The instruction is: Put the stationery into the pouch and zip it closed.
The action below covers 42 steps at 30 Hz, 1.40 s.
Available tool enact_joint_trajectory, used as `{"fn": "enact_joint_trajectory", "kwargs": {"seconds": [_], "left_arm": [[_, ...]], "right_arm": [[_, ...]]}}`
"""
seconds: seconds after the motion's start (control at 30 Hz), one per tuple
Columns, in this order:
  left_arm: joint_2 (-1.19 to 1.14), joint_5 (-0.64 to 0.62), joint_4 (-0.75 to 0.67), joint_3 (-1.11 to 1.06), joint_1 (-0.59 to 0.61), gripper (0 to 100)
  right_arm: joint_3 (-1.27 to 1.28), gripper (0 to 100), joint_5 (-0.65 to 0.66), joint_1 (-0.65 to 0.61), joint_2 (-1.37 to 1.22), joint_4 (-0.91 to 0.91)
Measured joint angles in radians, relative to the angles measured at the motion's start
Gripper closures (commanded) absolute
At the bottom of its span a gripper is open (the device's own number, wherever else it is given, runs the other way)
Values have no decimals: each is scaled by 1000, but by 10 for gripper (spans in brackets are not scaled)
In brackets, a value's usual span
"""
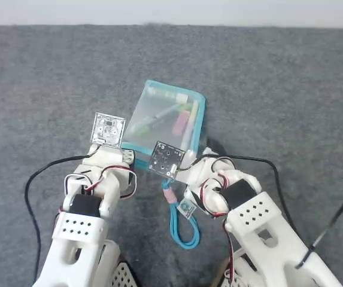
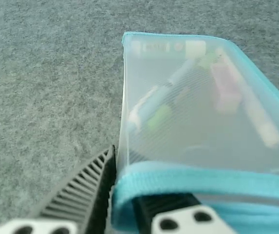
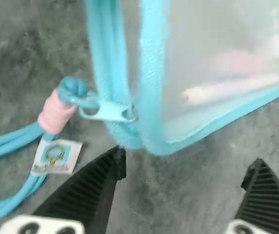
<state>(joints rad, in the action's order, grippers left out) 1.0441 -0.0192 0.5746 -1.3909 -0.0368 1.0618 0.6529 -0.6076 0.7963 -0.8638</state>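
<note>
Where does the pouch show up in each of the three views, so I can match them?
High view: pouch lies at the picture's centre.
Left wrist view: pouch stretches away from the camera, zipper edge nearest.
Right wrist view: pouch corner at the zipper's end, close up, cord beside it.
Shared landmark: the pink stationery piece inside.

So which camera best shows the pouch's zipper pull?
The right wrist view: the zipper pull sits close up at a corner of the pouch. The high view gives its blue cord; the left wrist view, the zipper's teal band.
</note>
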Motion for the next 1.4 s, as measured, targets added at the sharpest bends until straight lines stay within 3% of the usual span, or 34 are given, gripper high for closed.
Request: {"fn": "enact_joint_trajectory", "kwargs": {"seconds": [0.43,0.8,1.0,1.13,1.4], "left_arm": [[0,0,0,0,0,988],[0,0,0,0,0,988],[0,0,0,0,0,988],[0,0,0,0,0,987],[0,-6,8,23,0,910]], "right_arm": [[-5,625,0,-2,-135,140],[-57,781,2,-51,-150,172],[-57,990,0,-46,-150,173],[-78,995,-20,-35,-150,176],[-207,993,-193,51,-218,170]]}}
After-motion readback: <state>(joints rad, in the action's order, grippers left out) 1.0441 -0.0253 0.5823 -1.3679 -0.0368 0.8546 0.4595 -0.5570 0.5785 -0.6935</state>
